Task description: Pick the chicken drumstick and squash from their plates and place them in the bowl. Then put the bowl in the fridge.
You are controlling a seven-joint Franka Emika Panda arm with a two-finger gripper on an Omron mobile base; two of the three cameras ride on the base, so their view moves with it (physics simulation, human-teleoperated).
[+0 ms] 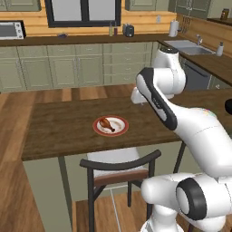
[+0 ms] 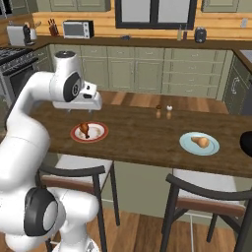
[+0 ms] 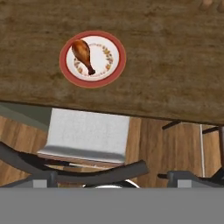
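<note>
Right base view: nothing moved yet, the chicken drumstick [image 2: 84, 129] and squash [image 2: 201, 141] still plated, hand [image 2: 78, 104] wide, empty.

We see a home kitchen: green-grey cabinets [image 2: 138, 74], a microwave [image 2: 78, 28], a stove [image 2: 15, 61], a sink [image 1: 188, 46], and a wooden dining counter [image 2: 147, 135] with chairs [image 2: 197, 197] tucked under it.
</note>
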